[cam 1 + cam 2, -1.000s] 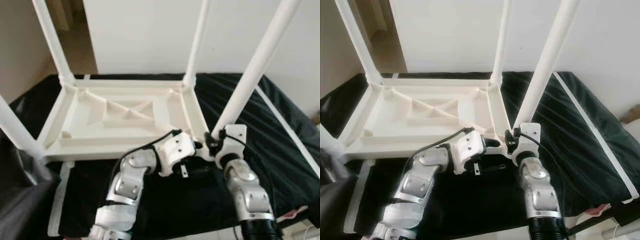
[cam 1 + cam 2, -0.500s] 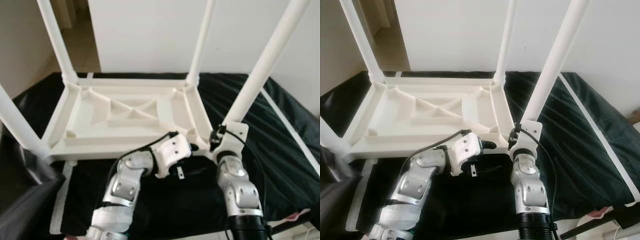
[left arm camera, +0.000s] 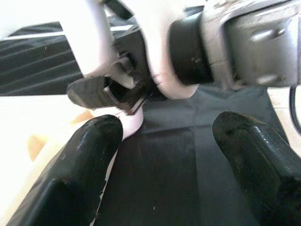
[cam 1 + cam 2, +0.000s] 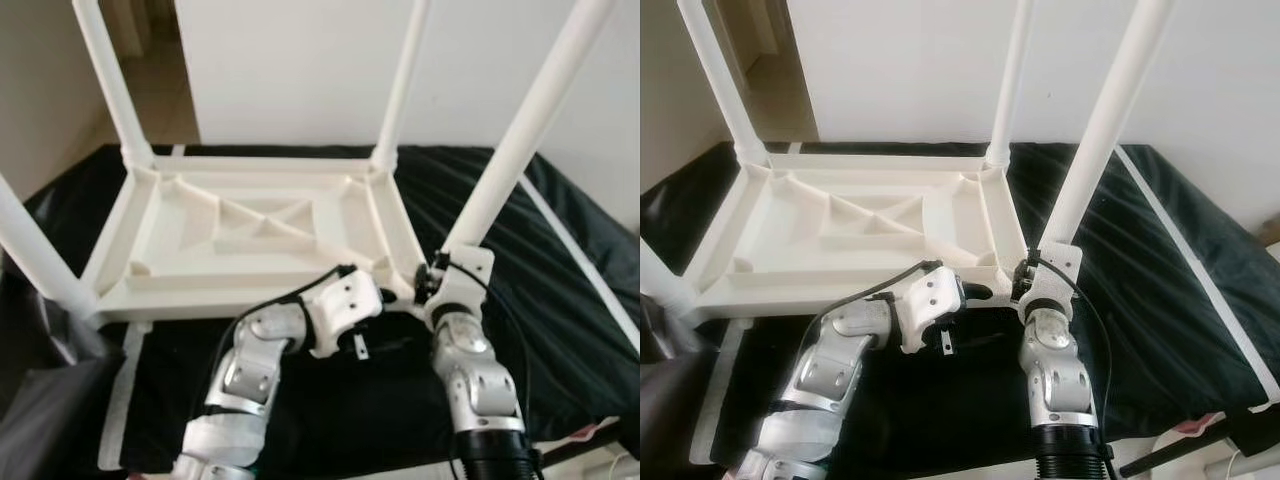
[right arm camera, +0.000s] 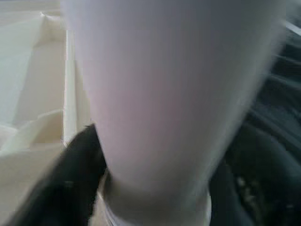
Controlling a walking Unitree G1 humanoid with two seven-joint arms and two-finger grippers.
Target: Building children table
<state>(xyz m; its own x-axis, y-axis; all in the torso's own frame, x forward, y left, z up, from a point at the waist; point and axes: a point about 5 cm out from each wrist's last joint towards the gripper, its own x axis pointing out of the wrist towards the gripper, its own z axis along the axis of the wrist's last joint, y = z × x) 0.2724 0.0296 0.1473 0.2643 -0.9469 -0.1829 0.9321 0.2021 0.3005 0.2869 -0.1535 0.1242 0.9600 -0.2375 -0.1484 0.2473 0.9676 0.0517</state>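
**Fourth leg going in**

I see the upturned white tabletop (image 4: 250,235) lying on the black cloth (image 4: 560,290), all four legs standing. My right gripper (image 4: 432,285) pinches the near-right leg (image 4: 500,180) at its base; my left gripper (image 3: 164,141), fingers spread, waits just beside that corner. Seating looks nearly finished; flipping remains.

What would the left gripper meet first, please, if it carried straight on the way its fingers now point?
Probably the right gripper clamped at the base of the near-right white plastic table leg. The open left gripper points at it over black cloth, though depth is uncertain.
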